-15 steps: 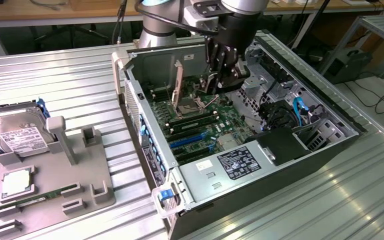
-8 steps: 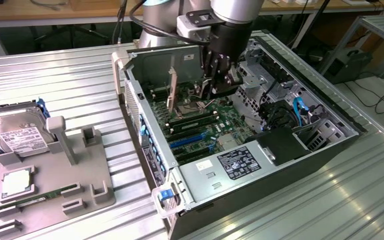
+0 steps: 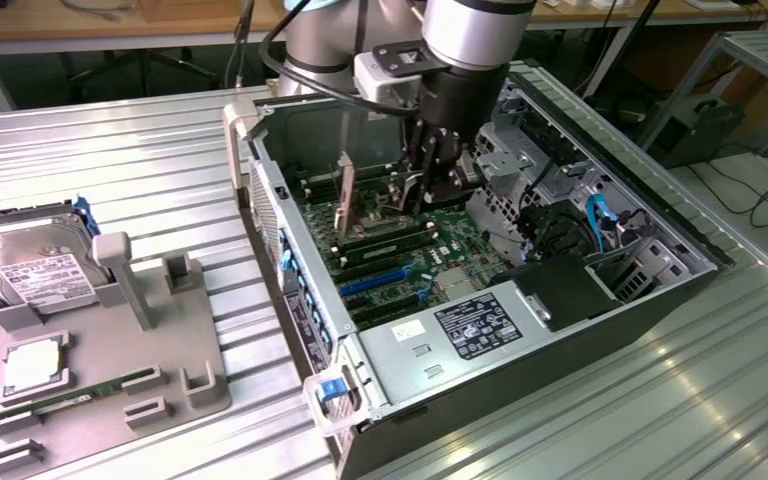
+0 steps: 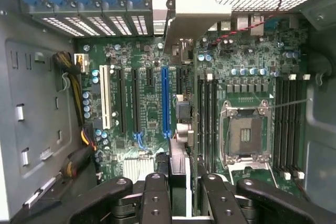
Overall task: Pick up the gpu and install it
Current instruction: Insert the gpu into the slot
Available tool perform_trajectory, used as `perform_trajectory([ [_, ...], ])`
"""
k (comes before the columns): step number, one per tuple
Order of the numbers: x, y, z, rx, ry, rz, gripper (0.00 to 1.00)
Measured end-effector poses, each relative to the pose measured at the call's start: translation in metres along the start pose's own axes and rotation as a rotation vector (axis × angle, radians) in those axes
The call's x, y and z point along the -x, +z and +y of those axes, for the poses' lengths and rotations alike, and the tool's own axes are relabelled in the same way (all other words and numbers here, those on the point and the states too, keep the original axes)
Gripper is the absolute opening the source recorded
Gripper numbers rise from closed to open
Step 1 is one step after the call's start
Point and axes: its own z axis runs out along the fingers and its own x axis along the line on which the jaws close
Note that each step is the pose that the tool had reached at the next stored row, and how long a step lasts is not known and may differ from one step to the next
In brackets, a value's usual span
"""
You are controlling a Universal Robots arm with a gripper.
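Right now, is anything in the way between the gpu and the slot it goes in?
Nothing that I can see. The claw holds the gpu on edge over the motherboard, and the long slots there look bare.

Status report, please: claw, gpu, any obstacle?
Claw shut on gpu, inside open case. Card on edge over motherboard, seating unclear. No obstacle seen.

Silver-grey arm (image 3: 478,30), looping black cable (image 3: 267,50), black claw (image 3: 428,190)

Hand (image 3: 434,192) holds gpu (image 3: 348,195) upright inside open computer case (image 3: 598,330).
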Motion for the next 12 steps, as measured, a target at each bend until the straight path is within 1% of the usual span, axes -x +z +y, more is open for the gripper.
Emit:
perform_trajectory([
  [3, 0.0, 0.0055, 0.0051, 0.0, 0.0, 0.0, 0.29],
  [5, -0.001, 0.0089, 0.0055, 0.0005, -0.001, 0.0002, 0.29],
  [7, -0.006, 0.0119, 0.0056, 0.0009, -0.002, -0.0003, 0.29],
  [9, -0.007, 0.0155, 0.0065, 0.0011, -0.003, -0.0006, 0.29],
  [12, -0.008, 0.0213, 0.012, 0.0012, -0.004, -0.0004, 0.29],
])
